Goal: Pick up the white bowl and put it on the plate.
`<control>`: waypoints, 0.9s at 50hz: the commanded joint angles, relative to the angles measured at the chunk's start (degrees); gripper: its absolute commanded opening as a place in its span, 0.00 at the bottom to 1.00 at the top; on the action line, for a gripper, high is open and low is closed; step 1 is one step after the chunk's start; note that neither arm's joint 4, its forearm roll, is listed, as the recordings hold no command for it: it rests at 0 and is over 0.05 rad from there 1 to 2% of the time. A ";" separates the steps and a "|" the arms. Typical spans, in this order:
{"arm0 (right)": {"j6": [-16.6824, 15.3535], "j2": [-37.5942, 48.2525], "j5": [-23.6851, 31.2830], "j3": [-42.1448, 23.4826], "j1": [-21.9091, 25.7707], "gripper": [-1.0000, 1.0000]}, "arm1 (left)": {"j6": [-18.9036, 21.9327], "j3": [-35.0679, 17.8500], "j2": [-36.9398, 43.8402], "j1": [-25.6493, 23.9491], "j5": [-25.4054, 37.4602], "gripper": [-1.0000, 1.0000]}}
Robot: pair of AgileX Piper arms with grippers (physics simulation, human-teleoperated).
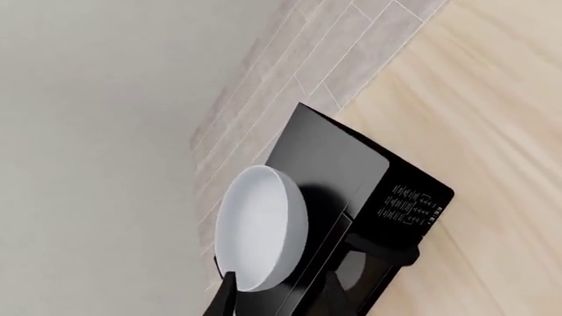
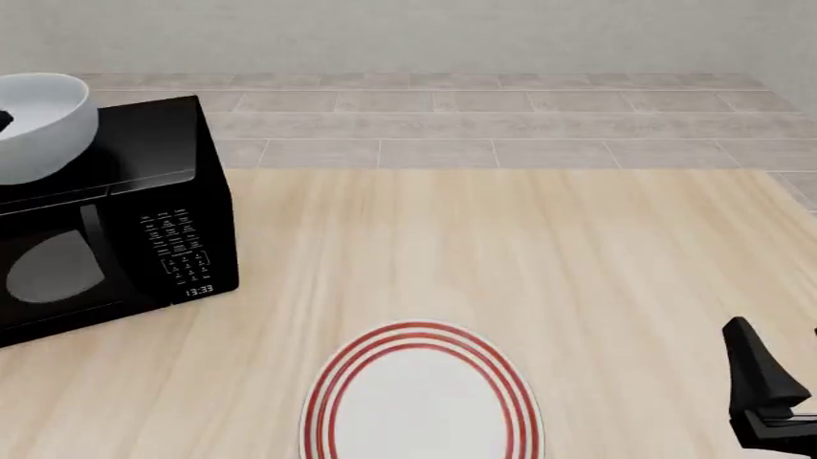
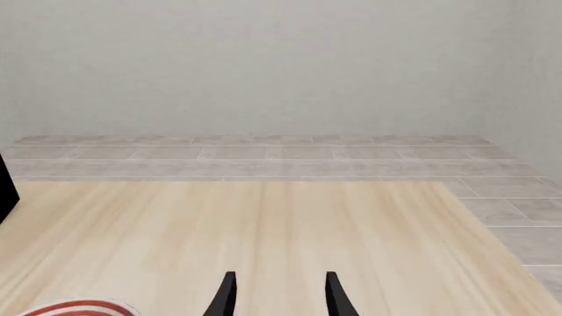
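While the white bowl [image 2: 38, 124] is seen at the far left edge of the front view, above the top of the black microwave [image 2: 121, 225], only a dark sliver at that edge hints at the left hand reaching for it. More is given by the left wrist view: the bowl [image 1: 260, 227] is shown rim-on against the microwave [image 1: 351, 197], with one dark finger [image 1: 226, 293] of the left hand [image 1: 241, 299] laid against its rim at the frame's lower edge. A second finger is seen there, spread apart from the first, so the left hand is not yet clamped on the bowl. The bowl still rests on the microwave.

The plate [image 2: 422, 397], with its red rings, is seen lying flat on the wooden counter [image 2: 549, 258] at the near edge of the front view, well apart from the bowl. Only a small arc of the plate [image 3: 79, 307] is caught by the right wrist view.

The right hand [image 2: 770, 387] is shown in the front view only as a dark shape at the lower right corner, to the right of the plate. From its own wrist camera, the right hand [image 3: 278, 293] is seen with its two fingers spread, bare counter [image 3: 290, 224] visible between them and nothing gripped.
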 commanded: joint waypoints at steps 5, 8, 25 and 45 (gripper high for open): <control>0.01 -0.19 0.15 0.02 0.00 1.00 | 0.21 2.58 2.94 0.78 -5.16 1.00; 0.00 -0.19 0.15 0.02 -0.01 1.00 | -0.27 3.25 3.40 0.54 -5.82 1.00; -0.01 -0.18 0.14 0.02 0.00 1.00 | -0.24 5.72 7.22 2.10 -10.88 1.00; 0.01 -0.18 0.14 0.02 -0.01 1.00 | -0.48 7.99 10.52 3.78 -15.08 1.00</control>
